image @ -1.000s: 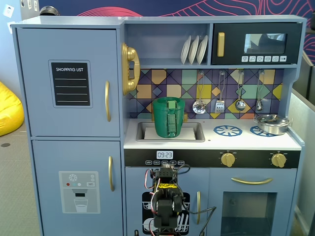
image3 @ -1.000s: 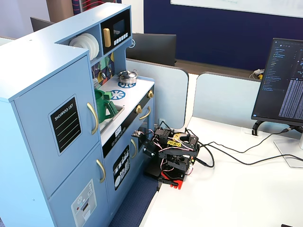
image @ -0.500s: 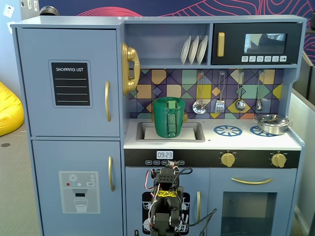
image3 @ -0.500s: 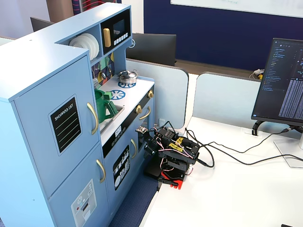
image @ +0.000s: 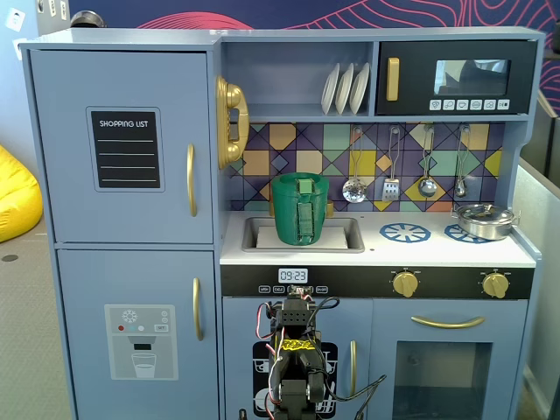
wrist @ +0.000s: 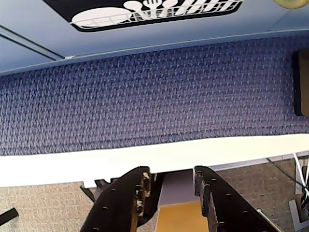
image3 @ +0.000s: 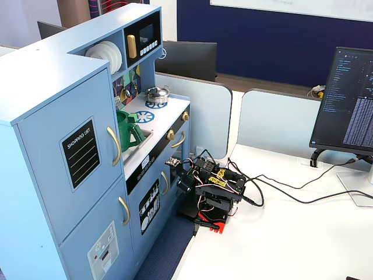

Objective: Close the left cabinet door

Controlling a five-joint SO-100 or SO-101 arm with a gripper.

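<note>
The left cabinet door [image: 122,149] is the blue-grey upper fridge door with the black "SHOPPING LIST" panel and a curved gold handle [image: 191,179]. It sits flush with the cabinet front in both fixed views [image3: 70,157]. My arm [image: 297,350] is folded low in front of the dishwasher door, well right of and below that door; it stands on the white table edge [image3: 213,189]. In the wrist view my gripper [wrist: 170,174] points down at blue carpet and the white table edge, its jaws apart with nothing between them.
Below is the blue door with the dispenser graphic [image: 140,337]. A green pitcher [image: 300,208] stands in the sink, a pot [image: 484,219] on the stove. The black microwave [image: 455,79] is top right. A monitor [image3: 349,99] and cables [image3: 280,195] lie on the white table.
</note>
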